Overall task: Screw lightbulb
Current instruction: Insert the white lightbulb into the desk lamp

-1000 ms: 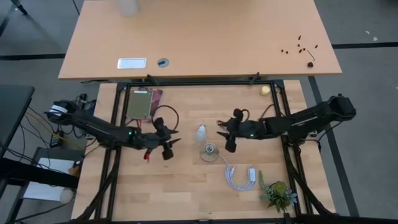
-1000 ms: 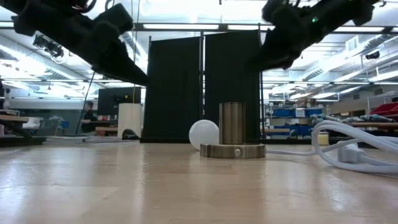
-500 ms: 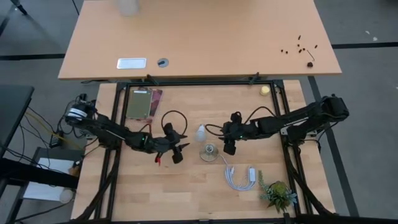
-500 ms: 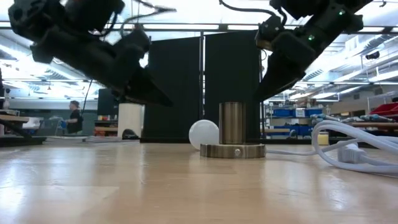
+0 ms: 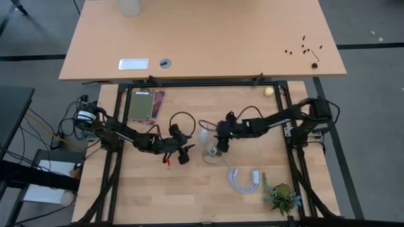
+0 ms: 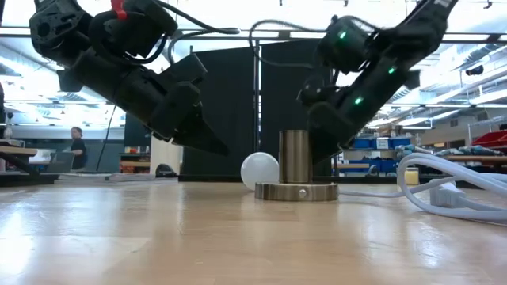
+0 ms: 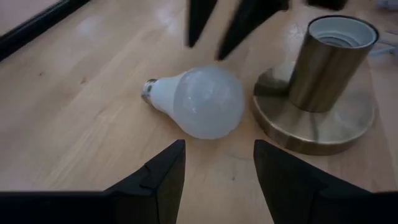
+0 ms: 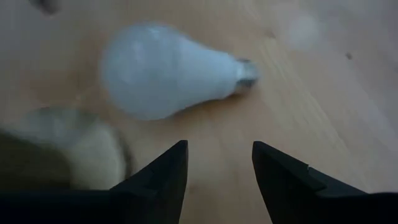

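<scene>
The lightbulb [image 5: 204, 133] lies on its side on the wooden table [image 5: 189, 195]. No gripper touches it. In the high view it sits just beside the socket [image 5: 213, 153], at about 11 o'clock from it. Its silvery screw end points away from the socket.

The socket is a short brass tube standing on a round flat base. The tube is open on top and has nothing in it.

The right gripper [image 5: 221, 142] is just beside the socket, at about 1 o'clock from it, and at about 4 o'clock from the bulb. In its wrist view its two fingers [image 8: 165, 180] stand wide apart with nothing between them, and the bulb lies right in front of them.

The left gripper [image 5: 187, 151] is near the bulb, at about 7 o'clock from it. Its fingers [image 7: 161, 180] are wide apart too and hold nothing.

A white cable with a plug [image 5: 245, 180] lies at about 5 o'clock from the socket. A small green plant [image 5: 281, 197] stands farther out the same way.

So the job has hardly begun. The bulb is not picked up yet. It must be grabbed, stood up with the screw end down, put in the tube and turned.
</scene>
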Motion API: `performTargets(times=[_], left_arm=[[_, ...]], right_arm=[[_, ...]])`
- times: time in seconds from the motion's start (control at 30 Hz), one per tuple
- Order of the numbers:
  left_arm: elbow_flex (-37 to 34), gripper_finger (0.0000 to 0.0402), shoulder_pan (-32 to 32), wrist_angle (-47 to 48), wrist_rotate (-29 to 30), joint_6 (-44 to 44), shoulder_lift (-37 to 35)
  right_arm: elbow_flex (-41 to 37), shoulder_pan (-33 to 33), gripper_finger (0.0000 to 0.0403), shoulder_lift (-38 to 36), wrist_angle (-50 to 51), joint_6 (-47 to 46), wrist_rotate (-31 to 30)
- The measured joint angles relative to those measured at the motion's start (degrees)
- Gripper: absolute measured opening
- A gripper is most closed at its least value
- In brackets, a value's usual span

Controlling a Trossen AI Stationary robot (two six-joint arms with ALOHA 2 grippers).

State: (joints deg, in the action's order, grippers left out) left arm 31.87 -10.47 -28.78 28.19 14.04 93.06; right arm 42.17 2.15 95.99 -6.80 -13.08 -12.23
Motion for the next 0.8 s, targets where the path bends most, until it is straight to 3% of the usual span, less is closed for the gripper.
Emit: performTargets(times=[0.17, 0.43, 0.63, 0.8], left_arm=[[0.0, 0.0194, 1.0, 0.7, -0.3, 2.7, 0.0], [0.0, 0.0194, 1.5, 2.9, -0.2, 4.1, -0.1], [-0.1, 0.0205, 1.5, 7.6, 6.1, 4.2, -0.1], [-0.1, 0.0248, 1.8, 8.9, 11.3, 4.0, 0.0]], right_arm=[[0.4, 2.6, 0.0188, 3.0, -6.5, 1.7, 6.3], [7.4, 2.9, 0.0188, 8.0, -6.1, 6.9, 9.0], [10.3, 3.0, 0.0188, 8.9, -2.2, 7.4, 9.3], [10.3, 3.2, 0.0187, 8.7, -1.3, 7.5, 9.3]])
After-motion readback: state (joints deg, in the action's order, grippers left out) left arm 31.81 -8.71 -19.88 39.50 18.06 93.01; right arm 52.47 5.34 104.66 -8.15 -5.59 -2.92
